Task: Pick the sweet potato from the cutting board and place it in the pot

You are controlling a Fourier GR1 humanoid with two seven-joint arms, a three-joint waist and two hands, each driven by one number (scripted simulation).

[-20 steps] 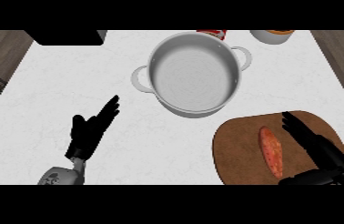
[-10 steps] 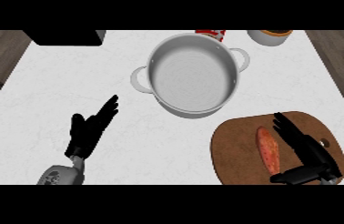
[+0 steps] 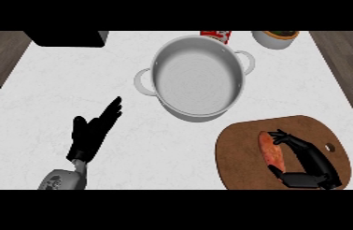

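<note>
sweet potato [image 3: 270,153] lies lengthwise, near-to-far, on board [image 3: 238,149].

left hand [image 3: 89,135]: black, slim fingers | grey metallic wrist | right hand [image 3: 310,161]: black, glossy

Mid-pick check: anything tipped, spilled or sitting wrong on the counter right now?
Nothing stands out. The pot stands upright and holds nothing, the sweet potato lies on the cutting board with the right hand curling beside it, and the left hand rests open at lower left.
</note>
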